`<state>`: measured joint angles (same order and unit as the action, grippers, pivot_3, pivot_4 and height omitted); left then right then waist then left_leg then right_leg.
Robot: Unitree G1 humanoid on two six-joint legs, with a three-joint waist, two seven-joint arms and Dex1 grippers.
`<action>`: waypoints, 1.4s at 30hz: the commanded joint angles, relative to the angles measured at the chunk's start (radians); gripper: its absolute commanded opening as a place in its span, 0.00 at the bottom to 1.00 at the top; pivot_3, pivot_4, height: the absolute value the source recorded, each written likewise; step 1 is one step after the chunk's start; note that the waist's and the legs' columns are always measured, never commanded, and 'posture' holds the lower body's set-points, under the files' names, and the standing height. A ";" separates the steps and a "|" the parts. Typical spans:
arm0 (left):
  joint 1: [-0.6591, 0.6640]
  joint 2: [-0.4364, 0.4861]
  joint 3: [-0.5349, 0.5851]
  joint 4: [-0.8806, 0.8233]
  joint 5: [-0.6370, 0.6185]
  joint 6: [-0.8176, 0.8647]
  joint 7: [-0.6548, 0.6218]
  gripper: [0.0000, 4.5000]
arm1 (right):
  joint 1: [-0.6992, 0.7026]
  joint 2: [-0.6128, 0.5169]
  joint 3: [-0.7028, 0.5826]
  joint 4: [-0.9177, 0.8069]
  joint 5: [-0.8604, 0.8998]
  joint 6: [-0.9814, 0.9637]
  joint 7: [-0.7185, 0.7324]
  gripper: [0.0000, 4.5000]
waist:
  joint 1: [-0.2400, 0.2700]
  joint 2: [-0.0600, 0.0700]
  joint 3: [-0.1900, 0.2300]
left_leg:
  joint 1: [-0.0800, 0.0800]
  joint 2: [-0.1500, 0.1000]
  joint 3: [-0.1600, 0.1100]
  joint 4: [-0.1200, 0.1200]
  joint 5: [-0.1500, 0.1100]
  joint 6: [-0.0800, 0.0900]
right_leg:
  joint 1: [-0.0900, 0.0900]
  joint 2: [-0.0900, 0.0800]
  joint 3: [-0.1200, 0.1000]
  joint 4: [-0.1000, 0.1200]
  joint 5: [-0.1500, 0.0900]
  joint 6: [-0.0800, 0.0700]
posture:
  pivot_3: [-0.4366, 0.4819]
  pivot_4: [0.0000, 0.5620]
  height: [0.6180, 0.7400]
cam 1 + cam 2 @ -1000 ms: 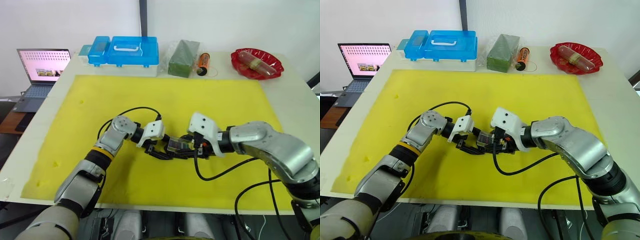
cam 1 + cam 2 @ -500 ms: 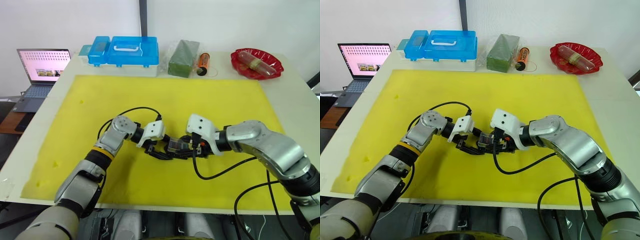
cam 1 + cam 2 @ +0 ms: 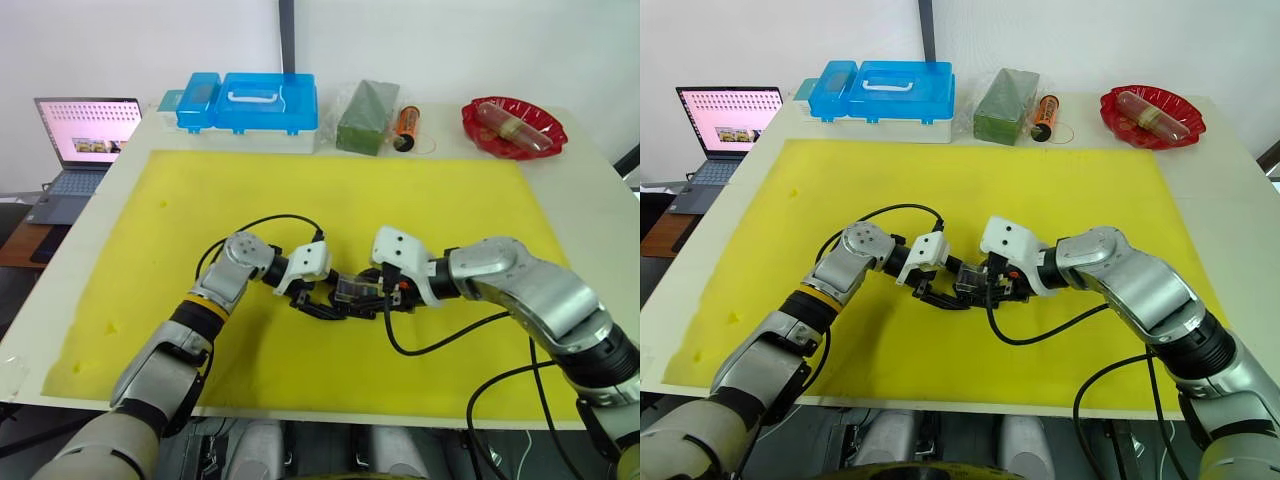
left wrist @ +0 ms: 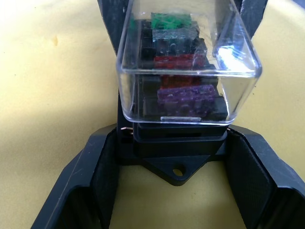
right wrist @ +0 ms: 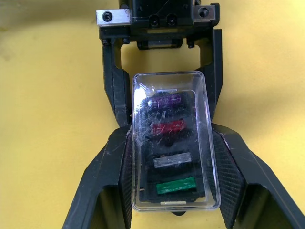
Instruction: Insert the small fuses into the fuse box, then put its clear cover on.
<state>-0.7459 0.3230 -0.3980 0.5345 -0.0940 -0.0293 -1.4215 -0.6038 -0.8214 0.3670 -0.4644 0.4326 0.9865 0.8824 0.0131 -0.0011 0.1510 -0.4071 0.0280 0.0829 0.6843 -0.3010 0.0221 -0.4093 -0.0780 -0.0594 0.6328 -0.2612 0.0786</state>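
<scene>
In the middle of the yellow mat [image 3: 250, 200], toward its near edge, the 2 grippers meet nose to nose over the fuse box [image 4: 177, 148]. The clear cover [image 5: 174, 138] sits over the box, and 4 small fuses [image 5: 167, 126] show through it in a row: purple, red, grey and green. The left gripper [image 3: 322, 297] clamps the black base from its end, fingers pressed to the box's flanks; the right gripper [image 3: 385, 297] pinches the cover by its 2 long side walls. Whether the cover is fully seated I cannot tell; in the left wrist view a strip of black base shows beneath its rim. The box looks light and rigid, so it should need little force, but the cover is thin, glossy plastic that I would expect to be slippery and to flex or crack under a hard squeeze; the long walls, low near the rim, seem the safest hold. The box's long axis runs left to right between the 2 grippers, slots and cover facing up.
</scene>
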 commanded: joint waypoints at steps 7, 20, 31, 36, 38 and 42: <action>0.019 -0.013 -0.004 -0.019 0.007 0.006 0.000 0.62 | -0.010 0.004 -0.001 0.005 -0.024 -0.003 0.019 0.78 | 0.000 0.000 0.000 | 0.000 0.000 0.000 0.000 0.000 0.000 | 0.000 0.000 0.000 0.000 0.000 0.000 | 0.48 0.27 1.00; 0.015 -0.030 0.001 0.002 0.016 -0.009 0.003 0.62 | -0.032 0.010 -0.040 -0.026 0.005 0.026 0.030 0.78 | 0.001 0.000 0.000 | 0.000 0.000 0.000 0.000 0.000 0.000 | 0.000 0.000 0.000 0.000 0.000 0.000 | 0.48 0.27 1.00; 0.015 -0.035 0.005 0.008 0.023 -0.017 0.007 0.62 | -0.051 0.018 -0.044 -0.039 0.021 0.055 0.029 0.78 | 0.001 0.000 0.000 | 0.000 0.000 0.000 0.000 0.000 0.000 | 0.000 0.000 0.000 0.000 0.000 0.000 | 0.48 0.27 1.00; 0.016 -0.035 0.008 0.009 0.024 -0.018 0.009 0.62 | -0.057 0.014 -0.040 -0.041 0.024 0.062 0.033 0.78 | 0.001 0.000 0.000 | 0.000 0.000 0.000 0.000 0.000 0.000 | 0.000 0.000 0.000 0.000 0.000 0.000 | 0.48 0.27 1.00; 0.016 -0.036 0.009 0.009 0.024 -0.017 0.009 0.62 | -0.059 0.016 -0.040 -0.043 0.028 0.064 0.032 0.78 | 0.001 0.000 0.000 | 0.000 0.000 0.000 0.000 0.000 0.000 | 0.000 0.000 0.000 0.000 0.000 0.000 | 0.48 0.27 1.00; 0.018 -0.037 0.010 0.008 0.026 -0.017 0.009 0.62 | -0.061 0.020 -0.043 -0.050 0.037 0.073 0.029 0.78 | 0.001 0.000 0.000 | 0.000 0.000 0.000 0.000 0.000 0.000 | 0.000 0.000 0.000 0.000 0.000 0.000 | 0.48 0.27 1.00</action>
<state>-0.7410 0.2968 -0.3781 0.5413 -0.0744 -0.0373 -1.4144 -0.6451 -0.8052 0.3524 -0.4799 0.4576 1.0630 0.9092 0.0140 -0.0012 0.1510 -0.4072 0.0278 0.0829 0.6847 -0.3011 0.0221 -0.4091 -0.0785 -0.0595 0.6328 -0.2611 0.0786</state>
